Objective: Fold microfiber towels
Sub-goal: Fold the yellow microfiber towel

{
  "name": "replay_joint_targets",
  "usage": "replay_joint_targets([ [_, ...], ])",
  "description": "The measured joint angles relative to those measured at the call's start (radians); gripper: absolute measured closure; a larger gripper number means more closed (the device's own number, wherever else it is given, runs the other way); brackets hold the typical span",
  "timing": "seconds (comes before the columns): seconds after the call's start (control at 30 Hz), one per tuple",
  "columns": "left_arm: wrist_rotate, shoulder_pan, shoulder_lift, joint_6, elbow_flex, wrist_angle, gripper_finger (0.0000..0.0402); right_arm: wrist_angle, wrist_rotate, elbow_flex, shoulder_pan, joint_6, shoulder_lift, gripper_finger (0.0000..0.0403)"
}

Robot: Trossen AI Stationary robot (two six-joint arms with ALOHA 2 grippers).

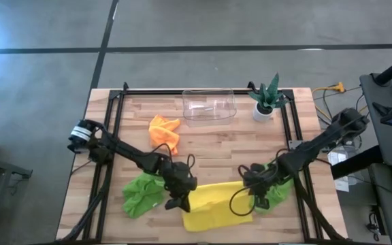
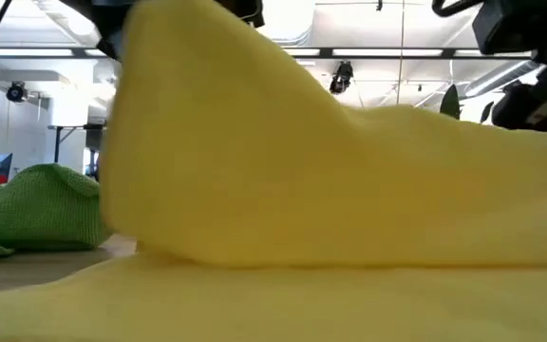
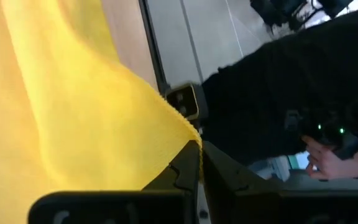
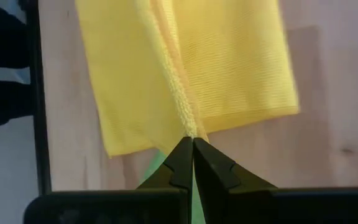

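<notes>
The yellow towel [image 1: 213,207] lies at the table's near middle, raised at both ends, its lower part on the wood [image 2: 254,294]. My left gripper [image 1: 177,199] is shut on its left end and my right gripper [image 1: 256,197] is shut on its right end. One lime green towel [image 1: 141,194] lies crumpled left of it. Another green towel [image 1: 281,192] lies under my right arm. The orange towel [image 1: 165,133] is bunched farther back. My left gripper pinches the yellow towel's edge [image 3: 188,135] between its two fingertips [image 3: 188,163], slanting down from the table's left. That end is lifted, and the cloth slopes down from it to the table. My right gripper pinches a gathered ridge of the yellow towel [image 4: 190,127] between its fingertips [image 4: 182,155], several layers by the look, coming steeply from above. The cloth spreads away below the fingers, slack.
A clear plastic container [image 1: 209,107] stands at the far middle and a spiky green plant in a white pot [image 1: 265,101] at the far right. A black frame [image 1: 118,129] runs along the table's sides. Bare wood shows in the middle [image 1: 216,150].
</notes>
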Motion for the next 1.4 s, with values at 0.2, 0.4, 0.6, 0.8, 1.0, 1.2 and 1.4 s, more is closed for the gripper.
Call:
replay_joint_targets([
  [0.2,-0.003,0.063,-0.02,0.045,-0.007,-0.01,0.0402,-0.129,0.079,0.0,-0.05,-0.03,-0.112,0.0395],
  [0.4,-0.004,0.157,-0.078,0.118,-0.011,-0.143,0.0402,-0.159,0.128,0.0,-0.148,-0.104,-0.185,0.0395],
  [0.6,-0.089,0.269,-0.203,0.298,-0.012,-0.416,0.0402,-0.187,0.129,0.0,-0.277,-0.219,-0.208,0.0395],
  [0.8,-0.25,0.384,-0.279,0.448,-0.014,-0.591,0.0402,-0.179,0.129,0.0,-0.411,-0.312,-0.204,0.0395],
  [1.0,-0.344,0.493,-0.28,0.554,-0.015,-0.61,0.0402,-0.179,0.141,0.0,-0.533,-0.341,-0.202,0.0395],
  [1.2,-0.34,0.573,-0.274,0.612,-0.015,-0.613,0.0402,-0.174,0.145,0.0,-0.626,-0.354,-0.202,0.0395],
  [1.4,-0.304,0.64,-0.278,0.681,-0.016,-0.625,0.0402,-0.167,0.179,0.0,-0.694,-0.354,-0.202,0.0395],
])
